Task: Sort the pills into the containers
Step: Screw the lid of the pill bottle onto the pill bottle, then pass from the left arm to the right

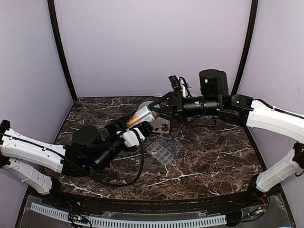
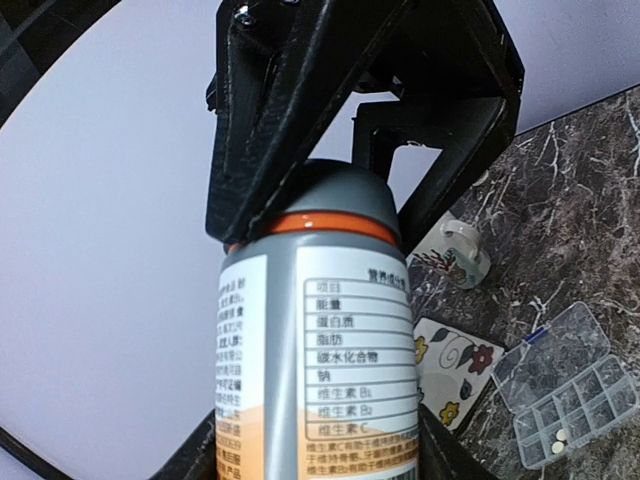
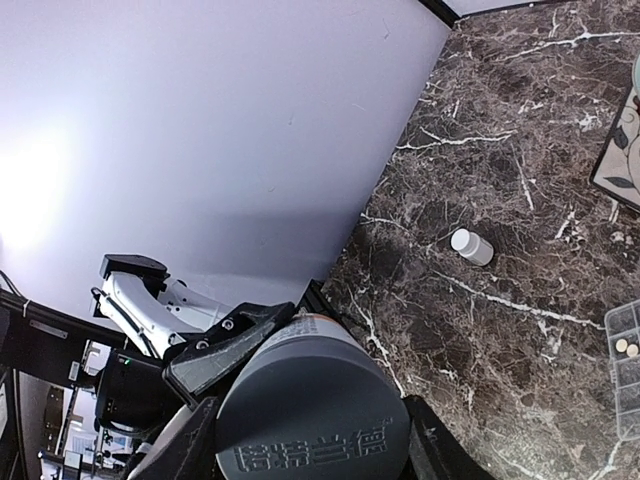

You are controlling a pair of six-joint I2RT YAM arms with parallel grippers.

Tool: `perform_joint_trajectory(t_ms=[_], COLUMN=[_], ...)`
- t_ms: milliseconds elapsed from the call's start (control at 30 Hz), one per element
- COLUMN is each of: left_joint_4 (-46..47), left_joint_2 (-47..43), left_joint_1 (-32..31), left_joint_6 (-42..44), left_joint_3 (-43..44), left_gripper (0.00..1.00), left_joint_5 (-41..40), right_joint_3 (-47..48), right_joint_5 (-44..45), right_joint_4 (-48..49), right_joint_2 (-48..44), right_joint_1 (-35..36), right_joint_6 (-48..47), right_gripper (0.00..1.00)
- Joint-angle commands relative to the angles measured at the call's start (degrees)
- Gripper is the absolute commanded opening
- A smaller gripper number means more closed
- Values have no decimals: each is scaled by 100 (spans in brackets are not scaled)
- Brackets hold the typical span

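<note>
**Two grippers hold one bottle above the stone table**

The orange bottle (image 2: 320,350) is round and smooth. It has a grey and white label full of tiny print. Its grey cap (image 3: 310,425) is a round dome with raised letters on top. The left gripper (image 1: 135,134) is closed around the bottle's body. The left arm lies low and reaches in from the left. The black right gripper (image 1: 157,109) pinches the cap from both sides. The right arm stretches in level from the right, up off the table. The bottle hangs tilted in the air between them.

The table (image 1: 213,156) is dark brown stone with white veins. The pill box (image 1: 161,152) lies flat on it with its lid open. It is clear plastic, with little square compartments in two rows. It is lower than the bottle and nearer the front, touching neither gripper. Two pills (image 2: 561,436), tiny, round and pale, lie close together inside the box. A flowered tile (image 2: 450,365) lies just beside it. A tiny white bottle (image 3: 471,246) sits on the stone, well apart from the box.
</note>
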Motion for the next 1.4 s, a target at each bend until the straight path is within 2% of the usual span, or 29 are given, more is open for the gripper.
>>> perform_joint_trajectory(t_ms=[0, 100, 333, 533, 633, 833, 1067, 1167, 1367], left_joint_4=[2189, 2789, 5147, 5133, 4727, 2061, 207, -390, -997], left_joint_2=[282, 524, 1650, 1629, 1412, 485, -103, -319, -602], left_joint_1=[-290, -337, -423, -424, -424, -286, -192, -158, -105], left_joint_6=[1280, 1888, 3961, 3869, 3488, 1427, 20, -502, -1099], left_joint_3=[120, 94, 131, 170, 110, 133, 94, 131, 221], left_gripper=[0, 0, 0, 0, 15, 43, 74, 84, 90], left_joint_5=[628, 475, 416, 340, 230, 257, 681, 929, 1142], right_joint_3=[-155, -163, -188, -190, -191, -206, -251, -254, -276], right_joint_5=[-566, -566, -566, -531, -463, -344, -244, -217, -118], right_joint_4=[270, 265, 220, 206, 224, 279, 333, 368, 384], right_joint_2=[412, 423, 424, 384, 333, 193, 115, 114, 85], right_joint_1=[265, 263, 222, 171, 145, 86, 48, 37, 12], right_joint_6=[128, 175, 285, 313, 301, 295, 296, 293, 249], right_gripper=[0, 0, 0, 0, 0, 0, 0, 0, 0])
